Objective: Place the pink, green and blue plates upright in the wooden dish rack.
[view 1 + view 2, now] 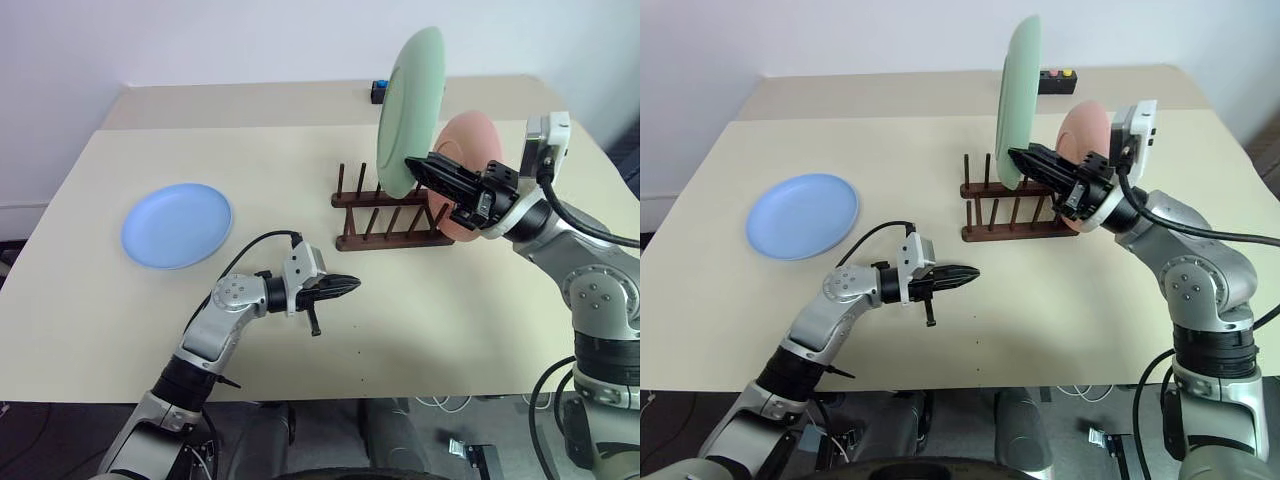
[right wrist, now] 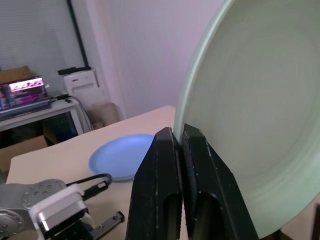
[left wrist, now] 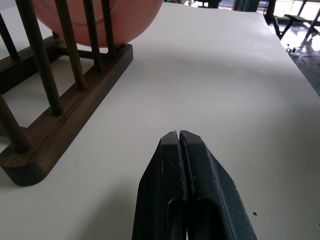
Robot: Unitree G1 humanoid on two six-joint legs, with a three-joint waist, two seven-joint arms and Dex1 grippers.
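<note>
My left fingers (image 1: 345, 287) closed, empty, over the desk (image 1: 450, 330) | right fingers (image 1: 415, 165) pinch the green plate (image 1: 408, 105) upright, just above the rack (image 1: 385, 215), beside the pink plate (image 1: 470, 140) | blue plate (image 1: 177, 225) flat, far left.

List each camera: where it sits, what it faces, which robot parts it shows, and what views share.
Left eye, on the head, looks down at the table; both arms show.
Right eye: the same scene.
Left wrist view faces the wooden dish rack and pink plate past the shut left gripper.
Right wrist view: right gripper clamps the green plate.
Shared: blue plate.
</note>
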